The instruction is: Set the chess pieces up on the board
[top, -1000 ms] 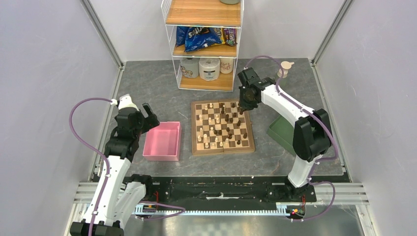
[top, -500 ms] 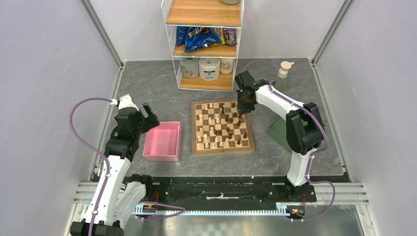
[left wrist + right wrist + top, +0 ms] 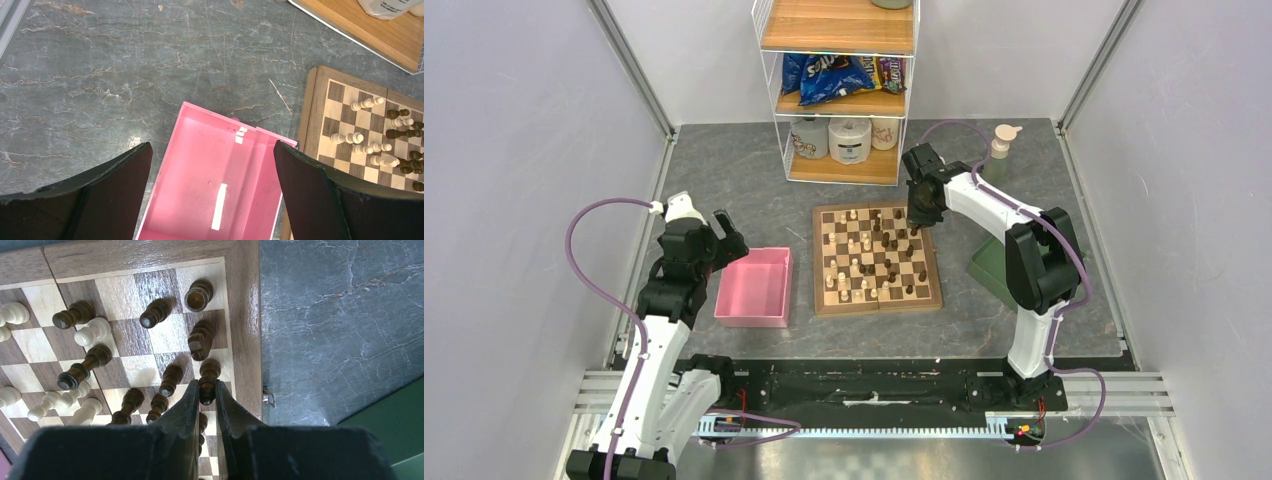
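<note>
The board (image 3: pixel 879 304) lies mid-table with cream and dark chess pieces (image 3: pixel 865 250) spread over its squares. My right gripper (image 3: pixel 916 224) hovers over the board's far right corner. In the right wrist view the right gripper (image 3: pixel 207 390) is shut on a dark chess piece (image 3: pixel 209 374) just inside the board's border (image 3: pixel 245 315). Several other dark pieces (image 3: pixel 156 313) crowd the squares beside it. My left gripper (image 3: pixel 727 235) is open above the pink tray (image 3: pixel 754 290). Seen from the left wrist, the left gripper (image 3: pixel 210 150) holds nothing.
A green tray (image 3: pixel 992 268) sits right of the board, under the right arm. A wire shelf (image 3: pixel 839 165) with snack bags and rolls stands behind the board. A soap bottle (image 3: pixel 1001 140) is at the far right. The pink tray's floor (image 3: pixel 195 170) holds no pieces.
The right gripper shifted slightly left and down over the board's far right corner, still gripping the dark piece, then held still. The left arm has not moved.
</note>
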Tool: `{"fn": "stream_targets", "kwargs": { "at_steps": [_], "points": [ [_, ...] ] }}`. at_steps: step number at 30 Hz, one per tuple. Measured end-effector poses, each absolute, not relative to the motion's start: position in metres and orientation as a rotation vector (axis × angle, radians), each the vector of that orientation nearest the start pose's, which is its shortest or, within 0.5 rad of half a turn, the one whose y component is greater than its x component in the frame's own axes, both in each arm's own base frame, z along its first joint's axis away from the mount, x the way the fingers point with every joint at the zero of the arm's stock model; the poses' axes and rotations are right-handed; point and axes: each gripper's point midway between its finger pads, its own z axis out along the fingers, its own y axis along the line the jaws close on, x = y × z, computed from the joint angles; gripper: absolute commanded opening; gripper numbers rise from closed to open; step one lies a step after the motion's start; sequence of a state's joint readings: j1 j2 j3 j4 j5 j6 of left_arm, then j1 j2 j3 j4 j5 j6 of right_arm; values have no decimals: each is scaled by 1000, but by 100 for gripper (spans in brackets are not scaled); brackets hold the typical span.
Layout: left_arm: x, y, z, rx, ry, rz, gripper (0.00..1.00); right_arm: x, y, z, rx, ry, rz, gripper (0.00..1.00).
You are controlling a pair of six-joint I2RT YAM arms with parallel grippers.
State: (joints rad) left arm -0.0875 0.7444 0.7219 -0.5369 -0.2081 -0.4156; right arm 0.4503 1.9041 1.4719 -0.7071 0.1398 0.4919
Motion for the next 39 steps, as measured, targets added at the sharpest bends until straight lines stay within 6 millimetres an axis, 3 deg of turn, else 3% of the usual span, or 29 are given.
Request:
{"fn": "stream_targets", "kwargs": {
  "at_steps": [17, 27, 34, 39],
  "points": [
    [264, -3, 182, -466, 2069, -77, 99, 387, 181, 71, 106, 2688, 111, 51],
    [264, -3, 182, -466, 2069, -77, 99, 354, 179, 95, 96, 2677, 182, 52],
    [264, -3, 182, -466, 2069, -77, 99, 339, 199, 89, 37, 2705, 208, 44],
    [264, -3, 182, -466, 2069, -77, 99, 337, 200, 83, 41, 2720, 195, 41]
  ]
}}
